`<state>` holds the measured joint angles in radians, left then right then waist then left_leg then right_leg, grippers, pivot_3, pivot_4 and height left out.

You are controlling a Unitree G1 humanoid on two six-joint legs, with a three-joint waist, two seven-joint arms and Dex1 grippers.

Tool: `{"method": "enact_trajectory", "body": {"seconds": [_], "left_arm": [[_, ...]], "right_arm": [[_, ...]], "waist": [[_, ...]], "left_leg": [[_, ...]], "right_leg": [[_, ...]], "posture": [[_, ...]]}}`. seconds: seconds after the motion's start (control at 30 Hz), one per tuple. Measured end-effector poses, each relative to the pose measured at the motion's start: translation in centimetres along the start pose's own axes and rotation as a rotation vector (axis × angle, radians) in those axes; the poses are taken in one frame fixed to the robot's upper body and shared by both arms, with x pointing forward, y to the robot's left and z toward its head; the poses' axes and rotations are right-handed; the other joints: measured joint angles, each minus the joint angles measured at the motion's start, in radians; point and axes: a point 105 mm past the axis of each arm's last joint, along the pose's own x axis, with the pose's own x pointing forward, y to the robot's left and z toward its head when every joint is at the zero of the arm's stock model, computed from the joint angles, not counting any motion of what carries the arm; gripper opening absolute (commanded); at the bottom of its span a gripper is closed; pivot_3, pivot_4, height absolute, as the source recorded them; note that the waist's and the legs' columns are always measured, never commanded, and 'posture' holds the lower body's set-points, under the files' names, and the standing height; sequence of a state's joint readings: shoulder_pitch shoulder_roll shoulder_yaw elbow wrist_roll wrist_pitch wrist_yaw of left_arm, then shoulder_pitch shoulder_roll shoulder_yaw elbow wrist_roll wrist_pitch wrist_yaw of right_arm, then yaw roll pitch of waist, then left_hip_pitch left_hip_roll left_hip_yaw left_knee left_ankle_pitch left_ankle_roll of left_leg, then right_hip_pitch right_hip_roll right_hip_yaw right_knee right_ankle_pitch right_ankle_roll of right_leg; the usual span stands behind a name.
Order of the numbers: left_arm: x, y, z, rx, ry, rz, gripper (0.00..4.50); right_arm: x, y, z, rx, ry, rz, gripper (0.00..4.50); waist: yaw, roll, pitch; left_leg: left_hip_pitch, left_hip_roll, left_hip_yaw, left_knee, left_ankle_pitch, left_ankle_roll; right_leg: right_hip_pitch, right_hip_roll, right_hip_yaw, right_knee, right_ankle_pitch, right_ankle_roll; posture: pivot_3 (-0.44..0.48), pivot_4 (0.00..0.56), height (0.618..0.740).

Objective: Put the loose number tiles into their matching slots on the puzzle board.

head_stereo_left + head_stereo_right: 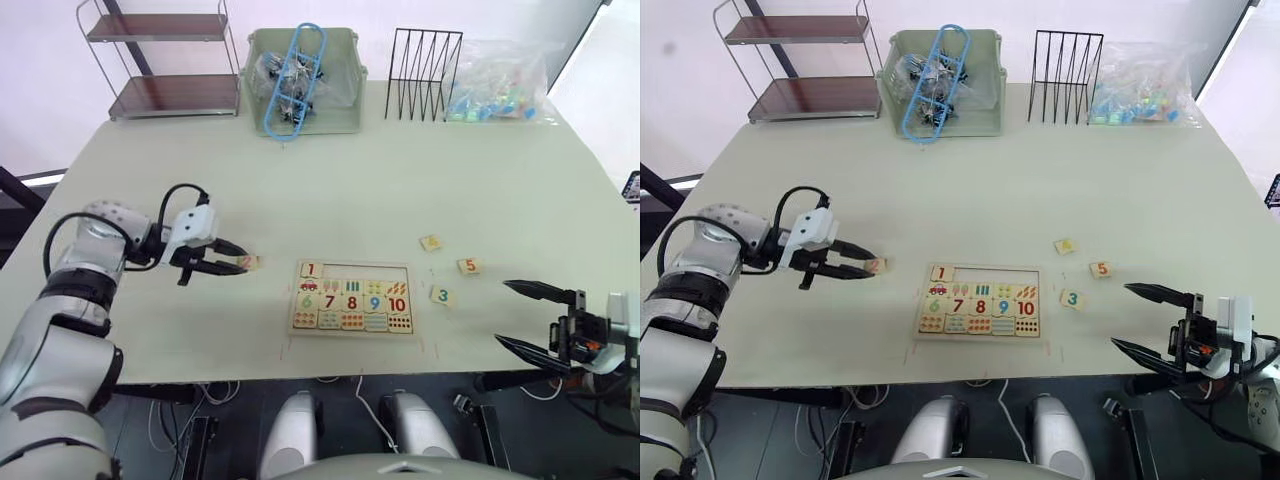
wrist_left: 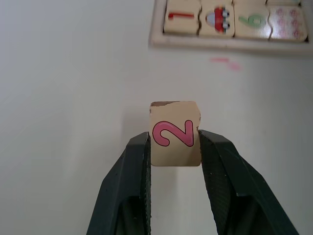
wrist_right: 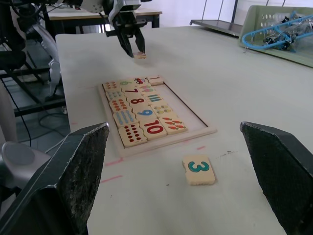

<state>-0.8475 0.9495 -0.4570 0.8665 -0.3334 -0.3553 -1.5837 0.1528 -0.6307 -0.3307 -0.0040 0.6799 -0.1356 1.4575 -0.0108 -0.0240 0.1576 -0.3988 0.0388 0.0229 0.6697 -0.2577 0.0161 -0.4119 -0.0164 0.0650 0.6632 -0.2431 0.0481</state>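
The puzzle board [image 1: 350, 263] lies near the table's front edge, with the red 1 tile [image 1: 311, 269] seated in the leftmost slot of its top row. The remaining slots [image 1: 375, 271] in that row are bare. Left of the board, my left gripper [image 1: 238, 265] is shut on the 2 tile [image 2: 175, 133], low over the table. The yellow 4 tile [image 1: 431, 242], orange 5 tile [image 1: 468, 265] and green 3 tile [image 1: 442, 296] lie loose right of the board. My right gripper [image 1: 502, 312] hangs open right of the 3 tile [image 3: 198, 169], holding nothing.
Along the far edge stand a two-tier metal shelf [image 1: 165, 60], a green basket [image 1: 340, 110] with a blue plastic piece, a black wire rack [image 1: 423, 75] and a clear bag of coloured bits [image 1: 500, 85]. Bare tabletop [image 1: 330, 190] stretches between them and the board.
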Motion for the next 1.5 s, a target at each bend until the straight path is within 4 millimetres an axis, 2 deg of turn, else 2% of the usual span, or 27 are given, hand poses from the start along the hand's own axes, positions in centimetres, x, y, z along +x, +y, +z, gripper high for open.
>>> {"method": "enact_trajectory", "body": {"seconds": [0.13, 0.3, 0.5, 0.6, 0.7, 0.8, 1.07, 1.3, 1.5], "left_arm": [[0.4, -0.2, 1.0, 0.032, 0.039, -0.06, 0.99], [1.0, 0.5, 4.0, 0.107, 0.017, -0.092, 0.99], [2.4, 1.5, 6.2, 0.122, -0.029, -0.09, 0.99], [3.0, 1.7, 7.9, 0.11, -0.053, -0.101, 0.99], [3.4, 2.3, 9.1, 0.107, -0.019, -0.087, 0.99], [4.0, 2.7, 9.4, 0.133, 0.044, -0.066, 0.99], [6.5, 2.2, 11.0, 0.158, 0.122, -0.136, 0.99], [7.9, 2.0, 11.3, 0.084, 0.192, -0.168, 0.99], [9.8, 0.9, 13.3, 0.039, 0.227, -0.194, 0.99]], "right_arm": [[-0.2, 0.4, -0.4, 0.021, 0.004, -0.011, 4.5], [-0.1, 0.7, -0.3, 0.021, 0.003, -0.019, 4.5], [-0.1, 1.2, -0.4, 0.028, 0.002, -0.031, 4.5], [-0.1, 1.3, -0.5, 0.034, 0.001, -0.045, 4.5], [-0.2, 1.4, -0.5, 0.036, 0.004, -0.052, 4.5], [-0.2, 1.4, -0.5, 0.035, 0.001, -0.06, 4.5], [0.1, 1.5, -0.3, 0.018, -0.018, -0.08, 4.5], [0.0, 2.0, -0.5, 0.024, -0.015, -0.093, 4.5], [0.2, 2.2, -0.3, 0.007, -0.021, -0.1, 4.5]], "waist": [[-0.001, 0.0, 0.0], [0.0, 0.0, 0.0], [0.0, 0.0, 0.0], [-0.002, 0.0, 0.0], [-0.002, 0.0, 0.0], [-0.001, 0.0, 0.0], [-0.001, 0.0, 0.0], [-0.001, 0.0, 0.0], [-0.003, 0.0, 0.0]], "left_leg": [[0.0, 0.0, 0.0, 0.0, 0.0, 0.0], [0.0, 0.0, 0.0, 0.0, 0.0, 0.0], [0.0, 0.0, 0.0, 0.0, 0.0, 0.0], [0.0, 0.0, 0.0, 0.0, 0.0, 0.0], [0.0, 0.0, 0.0, 0.0, 0.0, 0.0], [0.0, 0.0, 0.0, 0.0, 0.0, 0.0], [0.0, 0.0, 0.0, 0.0, 0.0, 0.0], [0.0, 0.0, -0.001, 0.0, 0.0, 0.0], [-0.001, -0.001, -0.001, 0.001, 0.0, 0.0]], "right_leg": [[0.0, 0.0, 0.0, 0.0, 0.0, 0.0], [0.0, 0.0, 0.0, 0.0, 0.0, 0.0], [0.0, 0.0, 0.0, 0.0, 0.0, 0.0], [0.0, 0.0, 0.0, 0.0, 0.0, 0.0], [0.0, 0.001, 0.0, 0.0, 0.0, 0.0], [0.0, 0.001, 0.0, 0.0, 0.0, 0.0], [0.0, 0.001, 0.0, 0.0, 0.0, 0.0], [0.0, 0.001, 0.0, 0.0, 0.0, 0.0], [0.0, 0.001, 0.0, 0.0, -0.002, 0.003]], "posture": [[0.0, 0.15, 0.74], [0.0, 0.15, 0.74], [0.0, 0.15, 0.74], [0.0, 0.15, 0.74], [0.0, 0.15, 0.74], [0.0, 0.15, 0.74], [0.0, 0.15, 0.74], [0.0, 0.15, 0.74], [0.0, 0.15, 0.74]]}}
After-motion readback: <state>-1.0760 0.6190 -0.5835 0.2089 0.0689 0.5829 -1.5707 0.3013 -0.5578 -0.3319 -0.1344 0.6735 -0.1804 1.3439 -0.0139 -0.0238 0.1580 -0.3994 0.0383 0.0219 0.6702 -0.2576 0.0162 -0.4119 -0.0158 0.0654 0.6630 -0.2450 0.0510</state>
